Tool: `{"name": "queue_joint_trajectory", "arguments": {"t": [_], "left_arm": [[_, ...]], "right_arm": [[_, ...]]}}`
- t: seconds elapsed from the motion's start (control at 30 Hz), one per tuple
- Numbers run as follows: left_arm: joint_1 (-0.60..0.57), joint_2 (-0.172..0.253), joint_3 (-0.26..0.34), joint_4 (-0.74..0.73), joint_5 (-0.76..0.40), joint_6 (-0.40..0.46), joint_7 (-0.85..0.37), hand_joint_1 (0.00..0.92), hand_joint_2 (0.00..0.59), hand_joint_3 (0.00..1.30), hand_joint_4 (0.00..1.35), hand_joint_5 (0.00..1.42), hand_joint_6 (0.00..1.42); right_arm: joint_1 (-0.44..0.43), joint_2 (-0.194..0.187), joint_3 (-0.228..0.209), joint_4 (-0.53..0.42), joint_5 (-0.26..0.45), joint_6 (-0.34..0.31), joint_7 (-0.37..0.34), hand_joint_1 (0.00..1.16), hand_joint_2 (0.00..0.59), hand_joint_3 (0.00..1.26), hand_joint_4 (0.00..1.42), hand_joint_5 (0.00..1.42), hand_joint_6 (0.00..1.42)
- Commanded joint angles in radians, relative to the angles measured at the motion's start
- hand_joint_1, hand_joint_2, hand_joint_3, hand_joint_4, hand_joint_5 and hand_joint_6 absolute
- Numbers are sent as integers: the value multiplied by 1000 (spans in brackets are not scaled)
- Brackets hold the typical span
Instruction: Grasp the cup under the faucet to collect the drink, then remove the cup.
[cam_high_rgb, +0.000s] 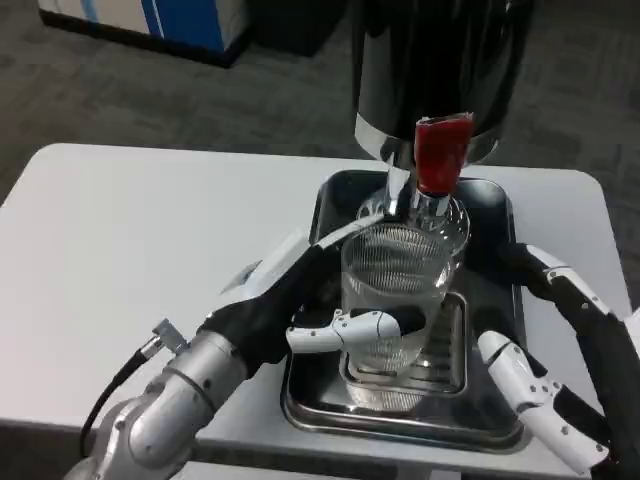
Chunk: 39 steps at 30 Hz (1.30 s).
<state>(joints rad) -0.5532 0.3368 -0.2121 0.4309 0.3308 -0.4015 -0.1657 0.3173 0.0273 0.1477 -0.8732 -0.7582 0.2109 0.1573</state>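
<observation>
Table: a white, round-cornered table (150, 270) is standing on dark grey carpet, carrying everything else.
Left arm: the silver forearm (165, 410) is reaching in from the lower left, with a black cable looping off it.
Left hand: the white-and-black left hand (300, 300) is wrapping around the glass from its left side, one finger (350, 330) lying across the near face of the glass. It is grasping the cup.
Cup: the clear, ribbed glass tumbler (395, 295) is standing upright, its long axis vertical and its open mouth pointing straight up at the spout. It is sitting directly below the faucet, over the slotted drip grate (440, 365).
Tray: the shiny rectangular steel tray (400, 420) is lying beneath the glass and the dispenser.
Faucet: the chrome spout with a red lever handle (440, 155) is hanging down from the black-and-chrome drink dispenser (430, 70), just above the rim of the glass.
Right hand: the white-and-black right hand (560, 370) is resting at the tray's right edge, apart from the glass, fingers spread and holding nothing.
</observation>
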Motion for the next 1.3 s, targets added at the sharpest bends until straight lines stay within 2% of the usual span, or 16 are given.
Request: {"name": "queue_joint_trajectory", "arguments": {"t": [0.03,0.4,0.6,0.83,1.17,1.3], "left_arm": [[18,10,-11,18,22,15,-7,226,72,0,0,49,108],[33,13,-11,3,12,11,-11,207,58,0,0,19,63],[75,23,9,-63,11,36,-3,170,42,0,0,16,46],[143,43,59,-173,-15,106,-13,113,21,0,0,16,44],[202,61,129,-276,-63,148,-21,112,27,0,0,14,18],[231,64,175,-359,-117,163,-35,112,27,0,0,9,16]], "right_arm": [[1,0,-3,-2,6,5,-15,266,413,202,216,181,98],[11,0,-2,-5,11,1,-19,267,413,212,220,183,98],[10,-1,3,-2,10,0,-21,267,413,214,220,183,98],[4,-3,3,3,9,3,-22,267,413,214,220,183,98],[-1,-4,11,10,6,7,-20,269,417,214,220,183,98],[-2,-4,12,5,3,10,-19,271,420,215,220,183,98]]}}
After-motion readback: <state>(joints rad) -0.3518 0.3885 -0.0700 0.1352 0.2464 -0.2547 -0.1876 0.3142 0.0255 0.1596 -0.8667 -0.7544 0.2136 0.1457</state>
